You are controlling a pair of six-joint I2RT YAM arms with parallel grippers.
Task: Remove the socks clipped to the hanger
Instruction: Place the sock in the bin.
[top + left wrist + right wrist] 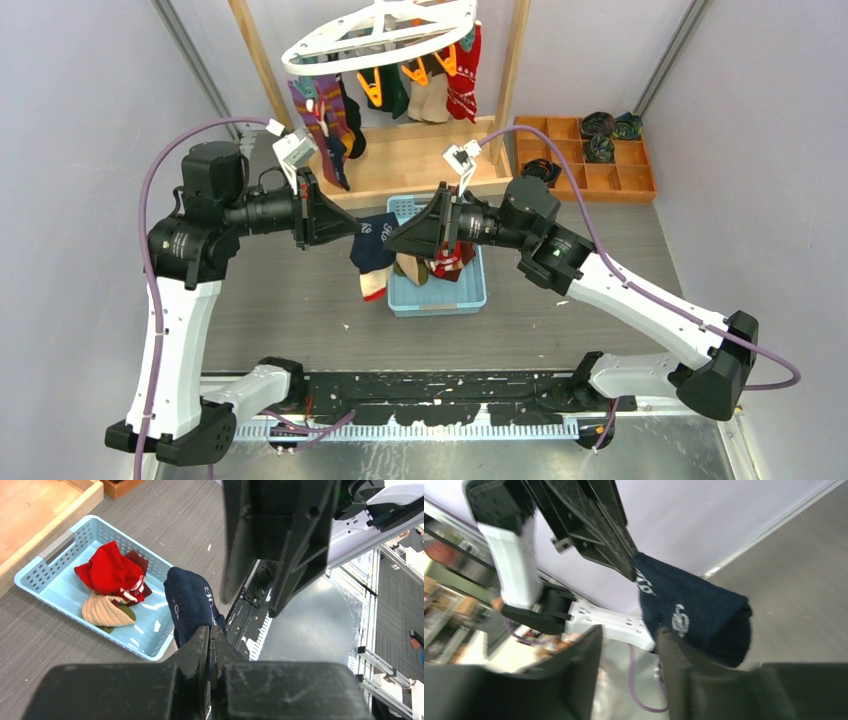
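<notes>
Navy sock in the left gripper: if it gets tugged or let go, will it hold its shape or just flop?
Probably floppy: the navy sock hangs limp from the left gripper rather than sticking out. Likely light, since a fingertip pinch carries it. Released, it would probably crumple like the socks in the blue basket.

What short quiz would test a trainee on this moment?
1. True or false: the left fingers are shut on the navy sock.
2. Which lies in the blue basket? A. a red sock B. the navy sock C. a clip
3. Fill in: several socks hang clipped to the white ___.
Key: 1 true; 2 A; 3 hanger.
</notes>
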